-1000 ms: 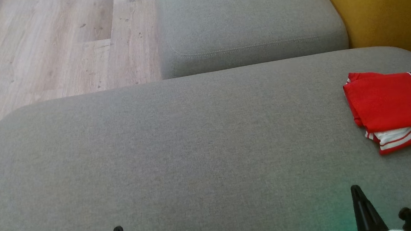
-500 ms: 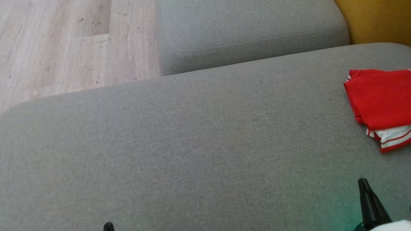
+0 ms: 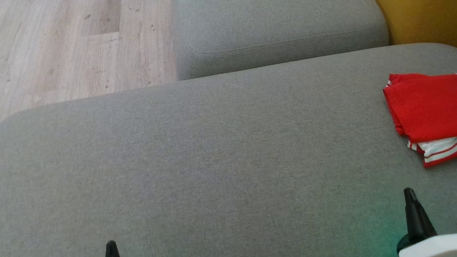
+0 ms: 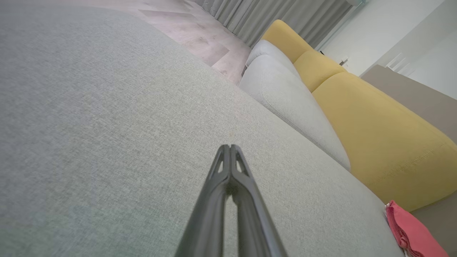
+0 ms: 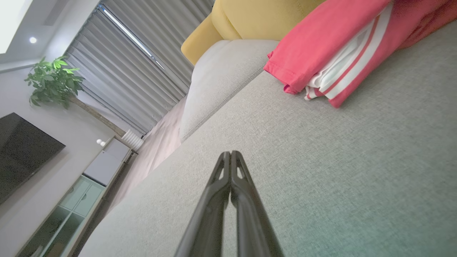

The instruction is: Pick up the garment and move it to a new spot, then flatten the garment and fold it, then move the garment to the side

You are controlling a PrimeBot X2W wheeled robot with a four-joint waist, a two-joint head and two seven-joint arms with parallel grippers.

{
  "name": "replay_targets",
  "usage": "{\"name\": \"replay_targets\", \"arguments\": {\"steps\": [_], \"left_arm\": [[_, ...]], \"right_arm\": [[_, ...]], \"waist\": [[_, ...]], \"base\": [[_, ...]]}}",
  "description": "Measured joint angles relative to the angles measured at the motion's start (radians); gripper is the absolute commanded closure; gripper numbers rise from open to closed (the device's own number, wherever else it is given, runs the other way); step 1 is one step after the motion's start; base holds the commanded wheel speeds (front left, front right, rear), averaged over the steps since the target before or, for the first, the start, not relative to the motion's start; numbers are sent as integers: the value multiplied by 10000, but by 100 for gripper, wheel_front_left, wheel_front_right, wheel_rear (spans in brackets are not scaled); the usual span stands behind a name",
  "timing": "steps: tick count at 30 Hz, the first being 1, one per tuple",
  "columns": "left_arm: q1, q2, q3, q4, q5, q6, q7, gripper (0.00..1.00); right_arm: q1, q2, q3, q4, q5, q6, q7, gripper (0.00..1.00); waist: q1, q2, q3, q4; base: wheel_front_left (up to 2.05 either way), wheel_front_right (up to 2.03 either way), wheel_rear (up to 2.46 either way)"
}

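The left gripper (image 3: 110, 244) is hovering over the grey, coarse-woven seat cushion (image 3: 214, 154), fingers pinched together and holding nothing; the right gripper (image 3: 408, 192) is likewise sitting closed and empty; at the far right the garment (image 3: 434, 114), a soft red jersey with white striped trim, is lying folded into a flat rectangle; the task is looking essentially finished.

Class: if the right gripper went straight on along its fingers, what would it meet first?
Probably the grey cushion: the shut right gripper aims low along it, with the red garment off to one side. Depth unclear.
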Motion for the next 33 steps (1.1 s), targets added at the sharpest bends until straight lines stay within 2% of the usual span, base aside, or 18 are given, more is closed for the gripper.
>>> {"name": "replay_targets", "arguments": {"steps": [33], "left_arm": [[-1175, 10, 798, 481, -3896, -694, 890, 100]], "right_arm": [[-980, -12, -510, 71, 3988, 0, 917, 100]], "waist": [[-1, 0, 369, -28]], "base": [[0, 0, 0]]}}
